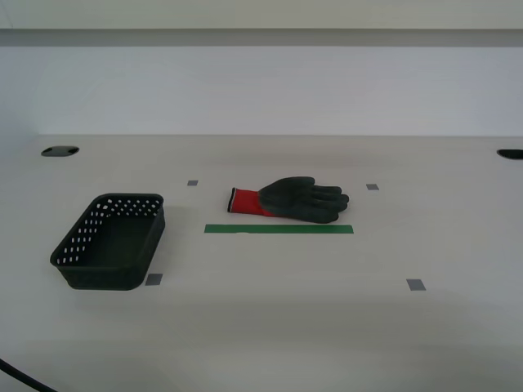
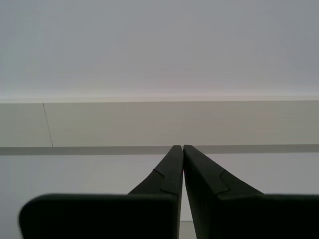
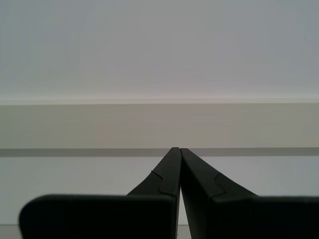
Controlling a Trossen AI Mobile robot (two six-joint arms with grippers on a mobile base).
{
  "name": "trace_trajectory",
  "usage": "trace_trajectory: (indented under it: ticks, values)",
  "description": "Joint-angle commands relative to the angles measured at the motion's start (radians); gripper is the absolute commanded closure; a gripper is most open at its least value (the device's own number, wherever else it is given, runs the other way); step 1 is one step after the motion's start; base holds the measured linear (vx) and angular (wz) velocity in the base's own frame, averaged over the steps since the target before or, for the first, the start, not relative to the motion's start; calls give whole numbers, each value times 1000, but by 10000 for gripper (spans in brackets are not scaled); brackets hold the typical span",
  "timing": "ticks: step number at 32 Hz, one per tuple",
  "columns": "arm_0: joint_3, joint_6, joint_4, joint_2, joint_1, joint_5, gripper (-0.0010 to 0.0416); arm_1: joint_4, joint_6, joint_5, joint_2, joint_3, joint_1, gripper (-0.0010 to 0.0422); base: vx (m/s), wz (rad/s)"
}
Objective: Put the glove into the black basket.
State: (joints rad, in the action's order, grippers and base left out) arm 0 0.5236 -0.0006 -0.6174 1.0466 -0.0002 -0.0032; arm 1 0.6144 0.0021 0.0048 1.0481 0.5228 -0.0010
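So, first gripper (image 3: 176,149) pointed level at a pale wall, jaws pressed together at the tips, nothing between them. Second gripper (image 2: 179,146) same deal: fingers (image 2: 202,172) meeting at the tips, nothing pinched, aimed at the same sort of blank wall with a beige band across it. Neither arm visible from the exterior view, so can't place them over the table (image 1: 327,327).

Black basket (image 1: 110,242) sitting on the table toward the exterior view's left, open side up, perforated walls, nothing inside as far as the floor shows. Small grey square marker (image 1: 154,279) just beside its near corner.

Glove (image 1: 288,198) lying flat near the middle of the table, well apart from the basket, red cuff toward the basket side, dark fingers toward the exterior view's right. Green tape strip (image 1: 279,229) just in front of the glove, running alongside it, not touching.
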Motion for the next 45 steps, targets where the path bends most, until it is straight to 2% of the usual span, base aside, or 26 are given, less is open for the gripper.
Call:
trace_trajectory:
  ticks: [1,45]
  values:
    - [1,0,-3,0,0,0,405,4,-1,2,0,0,0,412,0,0]
    - [1,0,-3,0,0,0,405,5,0,2,0,11,0,412,0,0]
